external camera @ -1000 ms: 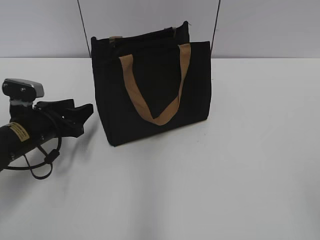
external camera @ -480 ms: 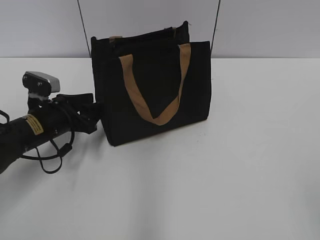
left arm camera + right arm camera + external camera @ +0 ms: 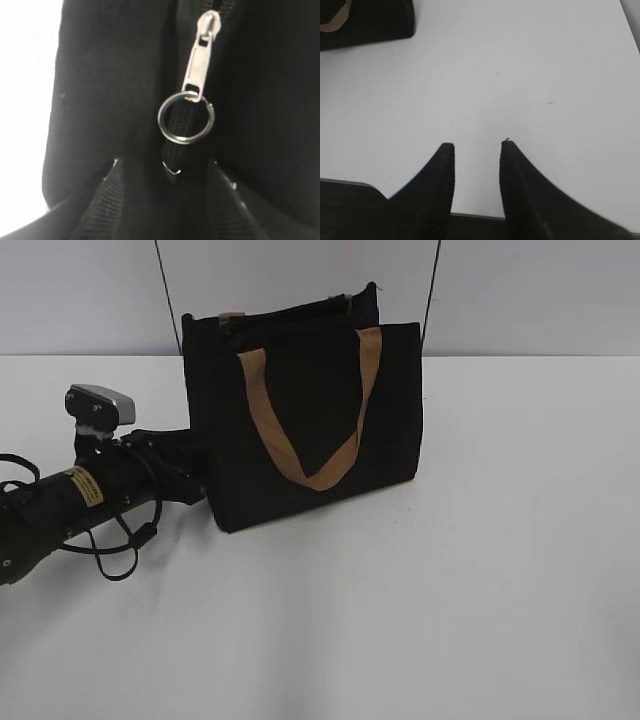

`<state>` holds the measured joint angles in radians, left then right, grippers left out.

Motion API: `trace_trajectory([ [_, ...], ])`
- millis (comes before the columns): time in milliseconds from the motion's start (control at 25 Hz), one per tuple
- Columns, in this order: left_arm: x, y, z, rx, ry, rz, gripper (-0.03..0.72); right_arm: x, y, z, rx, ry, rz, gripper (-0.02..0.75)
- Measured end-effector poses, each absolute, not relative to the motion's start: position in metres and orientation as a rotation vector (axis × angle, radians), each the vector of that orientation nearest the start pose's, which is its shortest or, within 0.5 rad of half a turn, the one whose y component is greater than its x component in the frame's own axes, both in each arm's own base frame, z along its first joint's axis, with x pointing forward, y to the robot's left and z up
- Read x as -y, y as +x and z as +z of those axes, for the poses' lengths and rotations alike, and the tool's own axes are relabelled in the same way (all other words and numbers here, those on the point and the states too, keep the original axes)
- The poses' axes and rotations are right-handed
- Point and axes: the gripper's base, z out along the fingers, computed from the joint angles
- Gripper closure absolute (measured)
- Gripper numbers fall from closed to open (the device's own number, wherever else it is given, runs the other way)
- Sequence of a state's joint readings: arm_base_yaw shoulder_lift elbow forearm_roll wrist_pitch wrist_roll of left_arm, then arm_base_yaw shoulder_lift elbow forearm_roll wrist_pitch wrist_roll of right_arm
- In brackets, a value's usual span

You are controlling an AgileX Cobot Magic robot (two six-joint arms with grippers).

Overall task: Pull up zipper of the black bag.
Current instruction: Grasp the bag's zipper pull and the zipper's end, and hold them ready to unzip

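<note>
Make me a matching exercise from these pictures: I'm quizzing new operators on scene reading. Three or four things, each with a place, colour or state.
Things:
1. strap handle
2. zipper pull ring
3. left gripper
4. right gripper

Descriptions:
A. open, over bare white table
B. tan-brown, drooping down the front of the black bag
C. open, fingertips either side of the zipper
D. silvery, hanging from the pull tab

Pairs: 1-B, 2-D, 3-C, 4-A

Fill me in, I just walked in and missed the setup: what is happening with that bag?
The left tool is open and pressed up against the left side of the boxy black fabric tote bag, its tips straddling the zip line just below the silvery metal zipper pull with its ring. Nothing is gripped yet. The right tool hangs open over the bare white table, away from the bag.
</note>
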<state>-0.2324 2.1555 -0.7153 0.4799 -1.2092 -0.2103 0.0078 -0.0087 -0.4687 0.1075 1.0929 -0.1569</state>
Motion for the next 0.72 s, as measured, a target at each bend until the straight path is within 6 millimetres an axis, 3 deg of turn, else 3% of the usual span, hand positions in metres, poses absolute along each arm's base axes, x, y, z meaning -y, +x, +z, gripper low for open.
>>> trace_trajectory([
  [480, 0.121, 0.339, 0.078, -1.678, 0.504, -0.579, 0.360, -0.009, -0.004, 0.266, -2.087, -0.178, 0.040, 0.496],
  [720, 0.121, 0.340, 0.074, -1.685, 0.504, -0.581, 0.508, -0.009, -0.004, 0.266, -2.087, -0.178, 0.040, 0.496],
])
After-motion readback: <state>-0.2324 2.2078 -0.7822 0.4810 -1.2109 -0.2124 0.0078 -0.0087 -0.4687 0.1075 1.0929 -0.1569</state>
